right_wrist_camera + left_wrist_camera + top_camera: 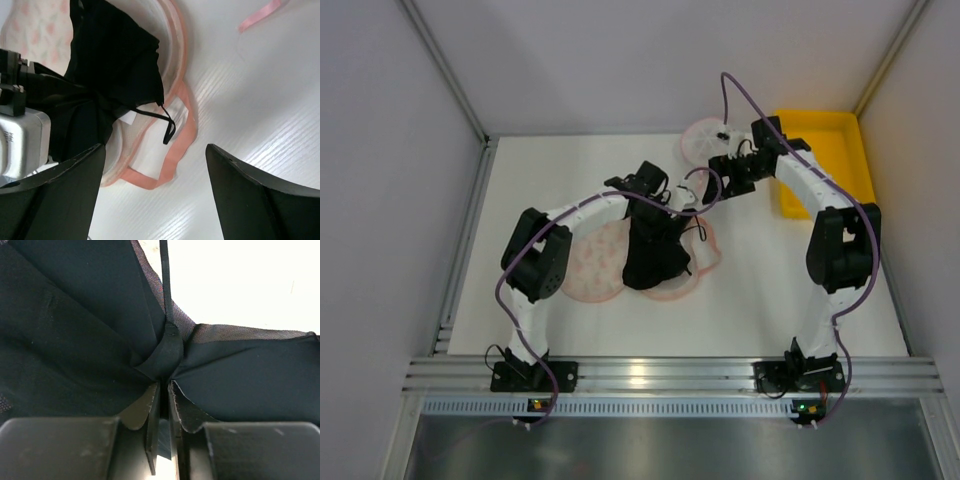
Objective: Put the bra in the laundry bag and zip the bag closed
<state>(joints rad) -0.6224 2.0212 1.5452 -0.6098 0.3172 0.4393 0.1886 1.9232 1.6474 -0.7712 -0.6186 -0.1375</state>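
Note:
The black bra (655,255) hangs from my left gripper (665,205), which is shut on its fabric (165,352); the cloth fills the left wrist view. It dangles over the open laundry bag (595,262), a cream speckled mesh pouch with pink trim lying flat on the table. In the right wrist view the bra (107,65) hangs over the bag's pink rim (175,150), with a thin strap (167,125) dangling. My right gripper (725,180) is open and empty, above the table right of the bag, its fingers (250,195) wide apart.
A small round white mesh disc (705,140) with a pink rim lies at the back. A yellow tray (830,150) stands at the back right. A pink ribbon (257,15) lies on the white table. Grey walls close in both sides.

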